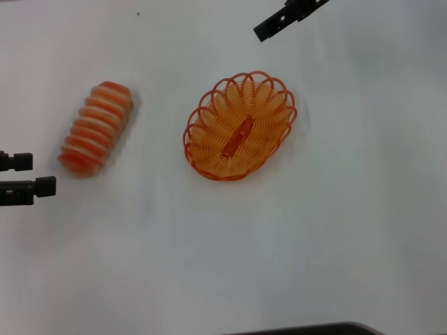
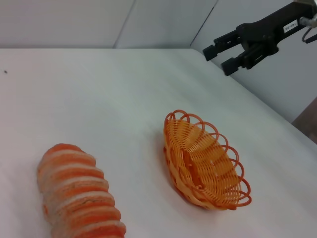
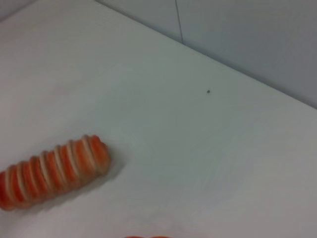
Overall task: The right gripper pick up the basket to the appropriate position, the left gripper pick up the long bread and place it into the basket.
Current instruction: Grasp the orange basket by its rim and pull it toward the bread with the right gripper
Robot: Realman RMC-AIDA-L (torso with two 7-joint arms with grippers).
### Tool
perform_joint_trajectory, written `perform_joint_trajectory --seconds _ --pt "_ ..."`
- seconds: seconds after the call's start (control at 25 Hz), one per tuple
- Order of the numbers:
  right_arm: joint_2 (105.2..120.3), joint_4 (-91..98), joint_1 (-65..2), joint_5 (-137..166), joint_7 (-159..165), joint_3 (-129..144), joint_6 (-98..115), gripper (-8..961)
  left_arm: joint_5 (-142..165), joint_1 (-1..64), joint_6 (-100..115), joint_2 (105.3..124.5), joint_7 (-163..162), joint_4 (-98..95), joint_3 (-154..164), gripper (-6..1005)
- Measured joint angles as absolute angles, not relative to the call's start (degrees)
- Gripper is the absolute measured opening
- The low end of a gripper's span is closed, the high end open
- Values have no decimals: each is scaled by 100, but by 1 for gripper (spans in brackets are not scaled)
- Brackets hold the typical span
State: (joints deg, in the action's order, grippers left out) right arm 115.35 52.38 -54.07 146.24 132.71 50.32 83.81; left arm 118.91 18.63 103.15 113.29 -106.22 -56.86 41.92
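Note:
The long bread, striped orange-red and cream, lies on the white table at the left. It also shows in the left wrist view and the right wrist view. The orange wire basket sits empty near the table's middle, to the right of the bread, and shows in the left wrist view. My left gripper is open and empty at the left edge, just beside the bread's near end. My right gripper hangs above the table beyond the basket; the left wrist view shows the right gripper open and empty.
The white table stretches around both objects. A grey wall rises behind the far edge. A small dark speck lies on the table. A dark edge shows at the bottom of the head view.

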Motion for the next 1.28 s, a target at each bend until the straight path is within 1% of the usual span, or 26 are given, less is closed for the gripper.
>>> perform_joint_trajectory --seconds 0.16,0.36,0.56,1.04,1.28 --pt "11672 5015 -5668 15106 13533 5475 8243 939 11891 1863 10296 11329 -10613 -5686 4193 909" --pt "11803 4447 -5914 15490 13655 5924 7817 926 11891 1886 10291 11329 -10610 -5686 4193 906" --pt "11928 4186 -5979 15640 13671 6152 7434 907 11891 1916 10291 11336 -10621 -5686 4193 902" --pt "11947 3347 -6050 15569 13526 6363 6367 860 11892 1987 10293 11359 -10663 -5692 4119 894" --pt "11953 3262 -6016 15377 13381 6368 6338 608 11892 2025 10291 11355 -10679 -5695 4098 890"
